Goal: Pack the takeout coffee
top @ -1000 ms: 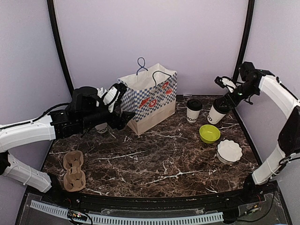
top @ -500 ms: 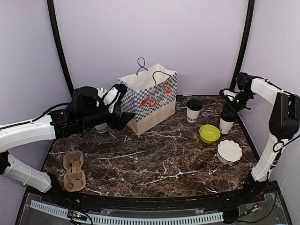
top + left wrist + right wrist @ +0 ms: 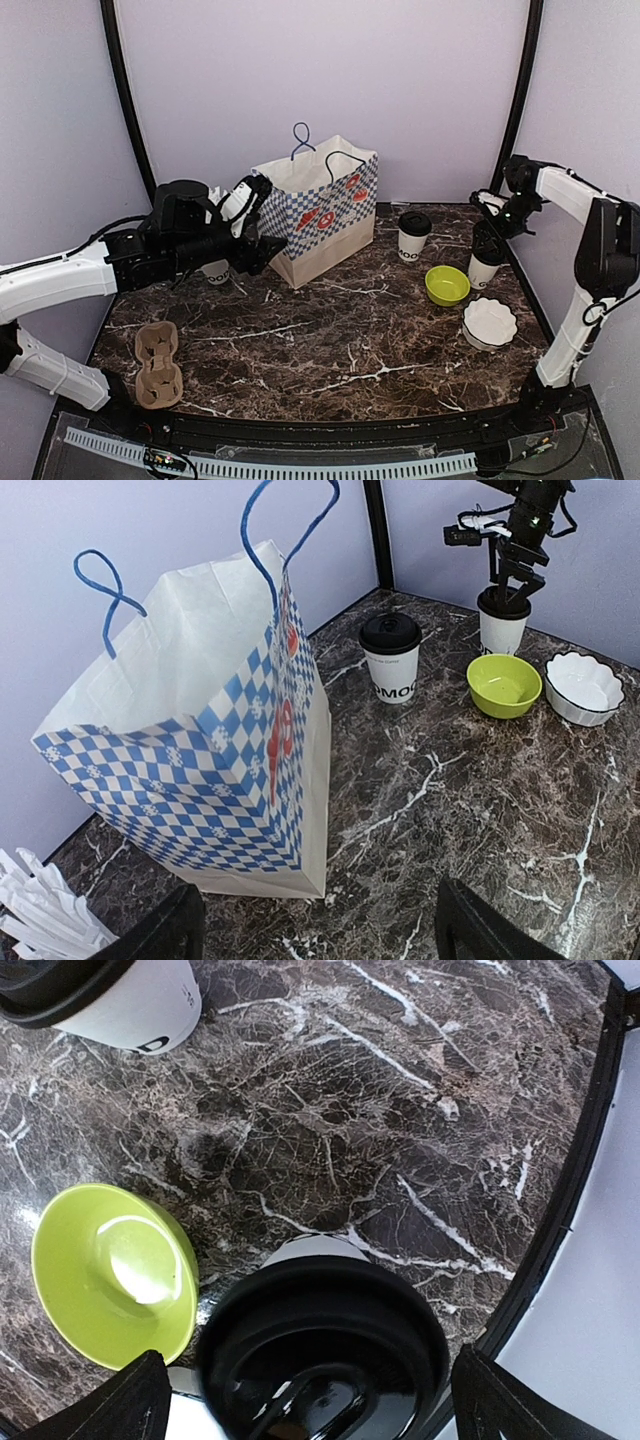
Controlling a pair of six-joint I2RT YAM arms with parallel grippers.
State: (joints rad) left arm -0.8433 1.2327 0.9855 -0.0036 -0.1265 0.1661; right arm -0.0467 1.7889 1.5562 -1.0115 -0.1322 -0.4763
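On the marble table point(image 3: 330, 340), left cup point(image 3: 413, 238) and right cup point(image 3: 482, 272) stand upright.

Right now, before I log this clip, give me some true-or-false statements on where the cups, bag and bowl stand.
1. The middle cup and the right cup stand upright on the table, outside the bag. True.
2. The lime-green bowl holds a cup. False: it is empty.
3. The right fingers straddle the right cup's lid from above. True.
4. The bag lies on its side. False: it stands upright, mouth open.
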